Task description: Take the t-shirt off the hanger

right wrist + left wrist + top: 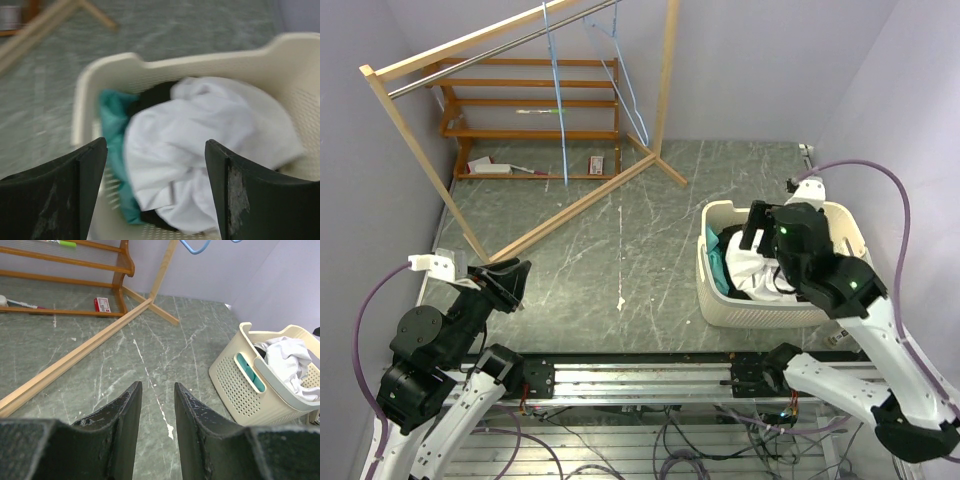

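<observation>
White t-shirt [200, 145] heaped in cream basket [150, 62] below wide-spread right gripper [156, 165]

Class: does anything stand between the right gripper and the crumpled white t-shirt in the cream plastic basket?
Nothing visible does. The open right gripper faces the crumpled white t-shirt, which lies uppermost in the cream plastic basket; a teal garment lies beside it, not over it.

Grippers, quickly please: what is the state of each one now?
Left gripper: slightly open, holding nothing.
Right gripper: wide open above the white t-shirt in the laundry basket, holding nothing.
</observation>
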`<state>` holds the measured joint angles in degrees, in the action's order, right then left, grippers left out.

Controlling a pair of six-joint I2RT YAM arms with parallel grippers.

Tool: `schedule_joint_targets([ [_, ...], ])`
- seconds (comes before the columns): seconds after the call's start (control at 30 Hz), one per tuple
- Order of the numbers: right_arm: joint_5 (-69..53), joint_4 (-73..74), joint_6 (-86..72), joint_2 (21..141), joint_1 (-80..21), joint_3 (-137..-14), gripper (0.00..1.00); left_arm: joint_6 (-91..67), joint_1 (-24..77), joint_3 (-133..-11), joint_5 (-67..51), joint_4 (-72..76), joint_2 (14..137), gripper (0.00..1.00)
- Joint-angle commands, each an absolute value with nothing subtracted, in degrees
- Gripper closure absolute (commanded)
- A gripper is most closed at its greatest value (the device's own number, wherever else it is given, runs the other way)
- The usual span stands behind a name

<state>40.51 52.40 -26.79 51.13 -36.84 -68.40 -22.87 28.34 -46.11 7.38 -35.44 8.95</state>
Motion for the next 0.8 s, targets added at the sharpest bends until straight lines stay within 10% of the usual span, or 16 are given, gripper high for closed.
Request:
schedule_joint_targets([
  [0.0,14.33,40.93,-20.34,45.21,-36.75,-66.71,0.21,-23.29,28.48,-46.84,8.15,-34.93,8.82,0.57],
  [0.2,-13.13,32.40,-21.31,44.29,-36.82,-61.02,0.15,-23.38,28.48,-46.83,8.27,-34.98,8.46,0.57],
  [0.77,-4.95,31.92,-22.83,40.17,-36.75,-52.87,0.11,-23.82,28.45,-47.25,9.42,-35.60,9.21,0.30],
])
